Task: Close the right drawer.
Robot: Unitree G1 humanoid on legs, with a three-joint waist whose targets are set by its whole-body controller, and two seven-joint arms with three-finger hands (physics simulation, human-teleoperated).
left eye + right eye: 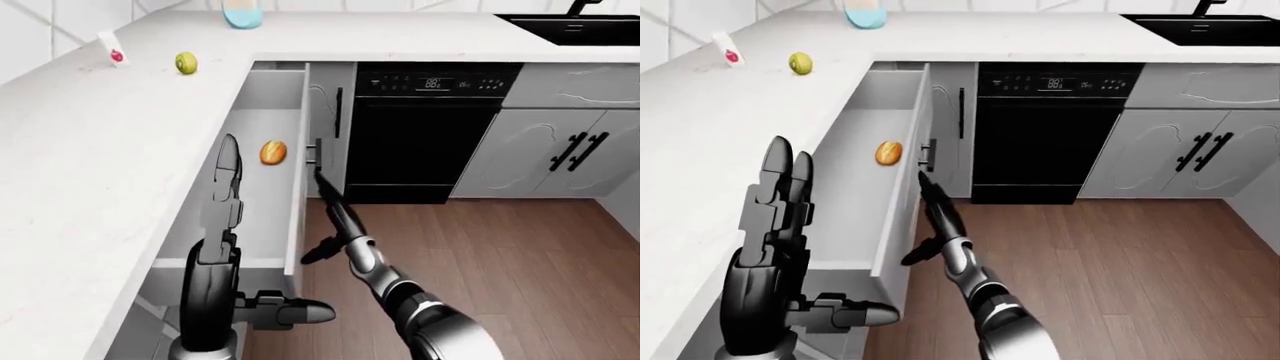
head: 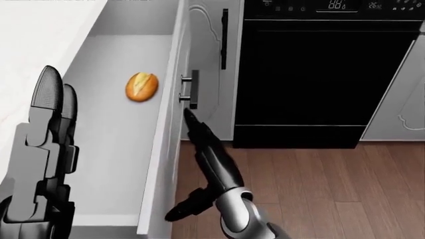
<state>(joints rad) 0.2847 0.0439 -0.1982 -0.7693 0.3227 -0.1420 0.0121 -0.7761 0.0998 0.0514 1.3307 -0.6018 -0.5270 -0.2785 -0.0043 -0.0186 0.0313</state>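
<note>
A pale, smooth worktop is running along the left, and the white drawer is standing pulled out from under it, left of the glossy black oven. A golden oval roll is lying inside on its flat floor. The right hand is reaching, fingers straight and spread, just below the dark bar handle. The left hand is hanging flat and wide at the near left.

A home kitchen: white L-shaped counter, black oven, sink, grey cabinets, wood floor.
</note>
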